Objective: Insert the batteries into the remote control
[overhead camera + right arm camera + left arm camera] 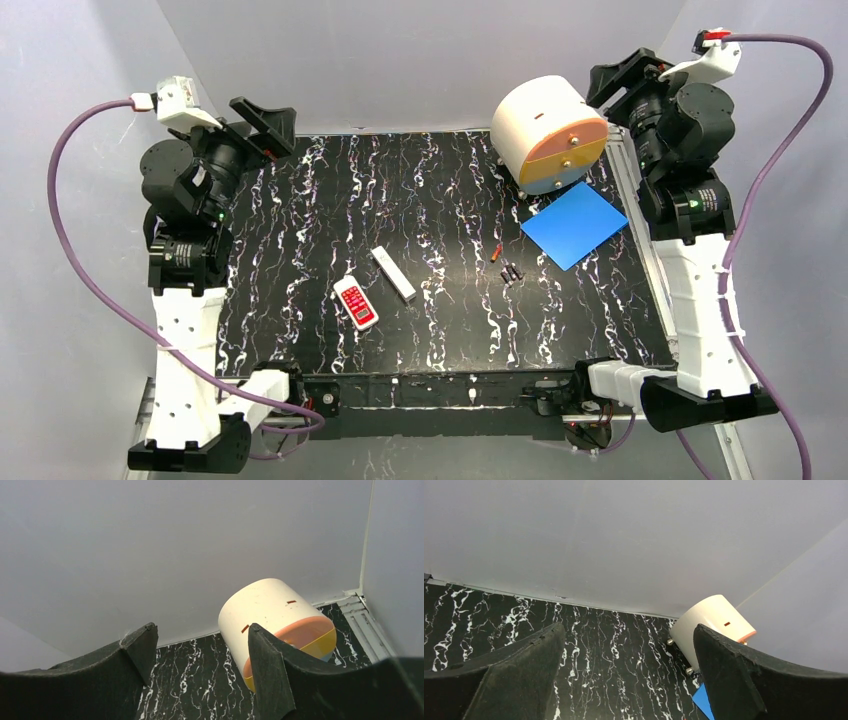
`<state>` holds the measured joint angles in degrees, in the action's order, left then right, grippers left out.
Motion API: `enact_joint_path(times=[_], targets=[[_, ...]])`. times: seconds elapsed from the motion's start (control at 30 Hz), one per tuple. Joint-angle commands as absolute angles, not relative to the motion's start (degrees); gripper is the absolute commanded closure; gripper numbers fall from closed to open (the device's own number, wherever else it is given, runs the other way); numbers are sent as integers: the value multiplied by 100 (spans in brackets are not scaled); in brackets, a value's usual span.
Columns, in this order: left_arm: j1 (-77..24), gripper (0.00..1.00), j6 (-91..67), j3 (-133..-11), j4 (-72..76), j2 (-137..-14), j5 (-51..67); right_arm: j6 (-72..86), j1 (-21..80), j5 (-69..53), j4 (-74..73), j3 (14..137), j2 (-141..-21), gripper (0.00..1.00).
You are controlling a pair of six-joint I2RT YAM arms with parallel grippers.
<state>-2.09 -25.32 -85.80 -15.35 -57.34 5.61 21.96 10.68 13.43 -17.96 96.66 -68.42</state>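
Currently both sets of jaws stand spread and empty, held high. Batteries [510, 272] lie well below and inboard of the right gripper [628, 72], nearer it than the left gripper [265, 122]. Remote control [393, 273] lies between the two grippers with its long axis diagonal, nearer the left.

Black marbled tabletop [300, 220] is seen from above; white orange-faced plastic drum [535, 115] [711, 620] [260, 605] is shared by all views, wrists aimed rearward.
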Motion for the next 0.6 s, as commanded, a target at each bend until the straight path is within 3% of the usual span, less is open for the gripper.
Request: enact_joint_path(times=[0.0, 0.27, 0.37, 0.57], targets=[[-190, 2, -2692, -8369, -1604, -5843, 721, 2506, 1083, 1326, -2057, 9626, -6933, 25], [-209, 1, -2894, -7574, -1722, -6295, 1785, 2645, 1081, -353, -3034, 9678, -7685, 26], [-346, 5, -3324, -7602, -2600, -6635, 1343, 2809, 1189, -1169, -2814, 9159, -7725, 28], [-980, 2, -3885, -7328, -3841, -7336, 933, 2467, 2461, -743, -2478, 8154, -7573, 28]])
